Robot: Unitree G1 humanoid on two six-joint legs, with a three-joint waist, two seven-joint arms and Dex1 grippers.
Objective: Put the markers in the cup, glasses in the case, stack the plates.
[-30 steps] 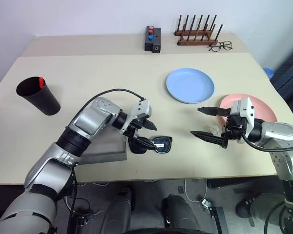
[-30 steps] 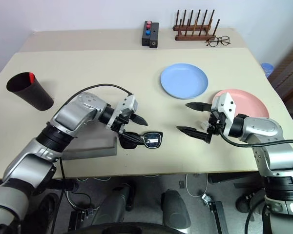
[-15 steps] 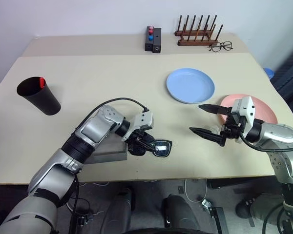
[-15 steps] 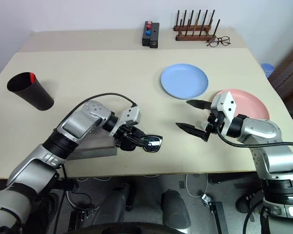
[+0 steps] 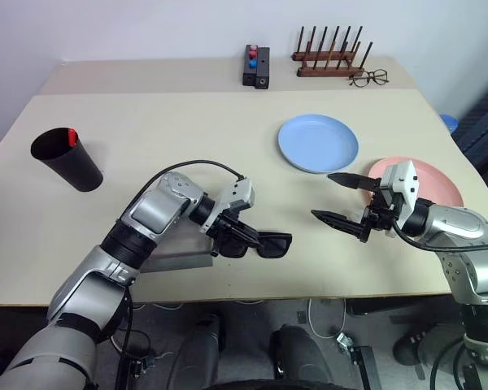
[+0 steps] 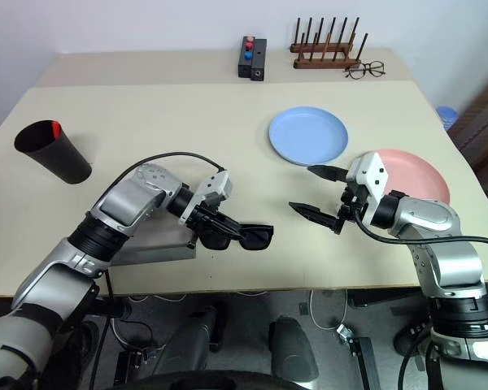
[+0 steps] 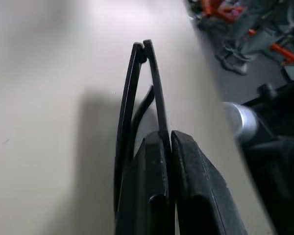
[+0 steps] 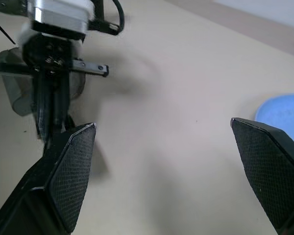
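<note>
The left tool (image 5: pixel 242 237) was clamped on the black-framed sunglasses with dark lenses (image 5: pixel 264 244), held at the near middle of the beige counter (image 5: pixel 187 130); whether they rested on the surface could not be determined. The grey felt-like rectangular case (image 5: pixel 179 253) lay just left of the sunglasses, partly hidden under the left arm. The right tool (image 5: pixel 335 197) hovered to the right with its fingers wide apart, gripping nothing. The round pink plate (image 5: pixel 435 183) lay beneath the right arm, with the round light blue plate (image 5: pixel 318 143) beyond it and apart from it. The tall black tapered cup (image 5: pixel 65 159) stood at far left, a red-capped marker (image 5: pixel 71 135) showing inside its rim.
</note>
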